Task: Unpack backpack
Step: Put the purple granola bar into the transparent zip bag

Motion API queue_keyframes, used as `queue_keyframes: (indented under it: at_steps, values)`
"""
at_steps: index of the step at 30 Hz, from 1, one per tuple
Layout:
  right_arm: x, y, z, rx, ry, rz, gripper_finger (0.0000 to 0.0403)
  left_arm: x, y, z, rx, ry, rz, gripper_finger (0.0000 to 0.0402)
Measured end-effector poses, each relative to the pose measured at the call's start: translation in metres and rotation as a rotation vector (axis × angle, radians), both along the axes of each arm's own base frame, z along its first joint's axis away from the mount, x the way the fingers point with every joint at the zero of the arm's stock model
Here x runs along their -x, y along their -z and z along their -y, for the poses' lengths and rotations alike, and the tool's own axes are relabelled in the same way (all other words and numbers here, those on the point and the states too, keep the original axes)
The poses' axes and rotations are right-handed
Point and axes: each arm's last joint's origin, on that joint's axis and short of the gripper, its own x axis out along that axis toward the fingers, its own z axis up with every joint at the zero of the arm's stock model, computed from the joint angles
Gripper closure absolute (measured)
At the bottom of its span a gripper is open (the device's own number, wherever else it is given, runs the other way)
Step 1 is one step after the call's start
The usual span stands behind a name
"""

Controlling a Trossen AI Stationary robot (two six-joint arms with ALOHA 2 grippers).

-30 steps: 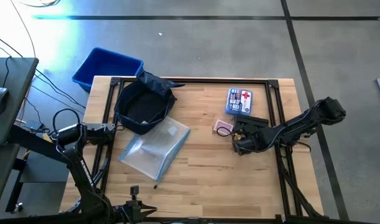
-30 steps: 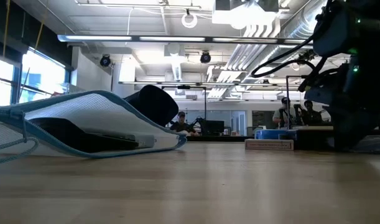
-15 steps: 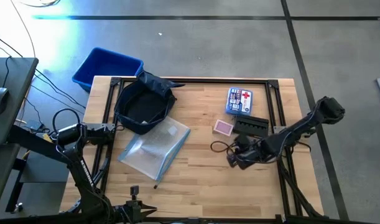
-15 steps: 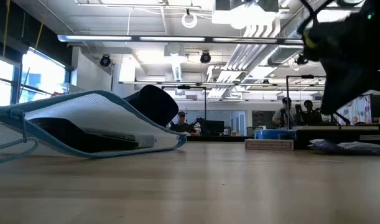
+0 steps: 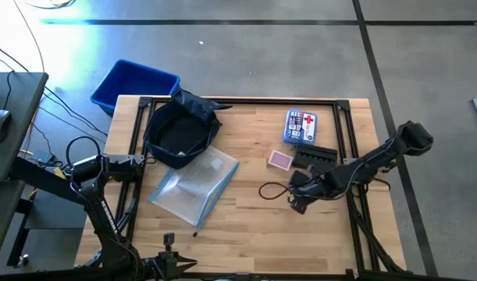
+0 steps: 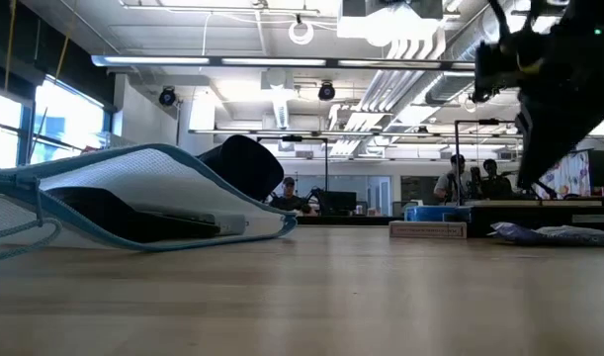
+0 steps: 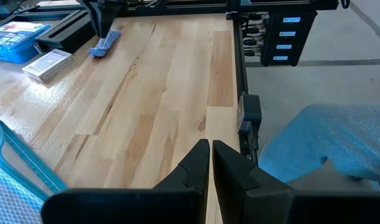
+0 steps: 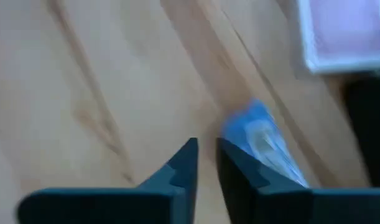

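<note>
The right hand (image 5: 295, 197), fingers nearly together and empty, hovers by a dark cable (image 5: 271, 189). The backpack (image 5: 178, 133) lies open far-left on the worktop (image 5: 246, 218); it should lift clear before reaching back.

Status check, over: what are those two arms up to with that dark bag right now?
Left gripper shut, parked above the table's near edge. Right gripper over mid-table by a dark looped cord, holding nothing. Backpack open, untouched. Nothing blocking.

signs: red cross on a white panel of the blue box (image 5: 300, 126) lying on the table (image 5: 246, 218) | words on box: print present, too small to read | other readable text: none
</note>
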Motion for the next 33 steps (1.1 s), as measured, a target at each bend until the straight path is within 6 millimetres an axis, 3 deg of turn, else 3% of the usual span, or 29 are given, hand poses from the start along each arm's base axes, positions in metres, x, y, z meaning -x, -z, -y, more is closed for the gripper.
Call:
queue_keyframes:
  at_steps: [8, 13, 18, 28, 33]
  values:
    - [0.006, 0.002, 0.011, 0.073, -0.09, -0.112, 0.019, 0.0, 0.0, 0.0, -0.001, 0.0, -0.001, 0.0402]
    - [0.01, 0.009, 0.017, 0.123, -0.092, -0.165, 0.0136, 0.0, 0.0, 0.0, -0.001, -0.001, -0.001, 0.0402]
    - [0.014, 0.025, 0.02, 0.136, -0.089, -0.232, 0.0138, 0.0, 0.0, 0.0, -0.002, -0.001, 0.0, 0.0402]
    - [0.014, 0.048, 0.019, 0.085, -0.087, -0.208, 0.0172, 0.0, 0.0, -0.001, -0.004, -0.003, 0.001, 0.0402]
    - [0.007, 0.048, 0.013, 0.002, -0.021, -0.115, 0.0244, -0.002, 0.0, -0.001, -0.006, -0.007, 0.002, 0.0402]
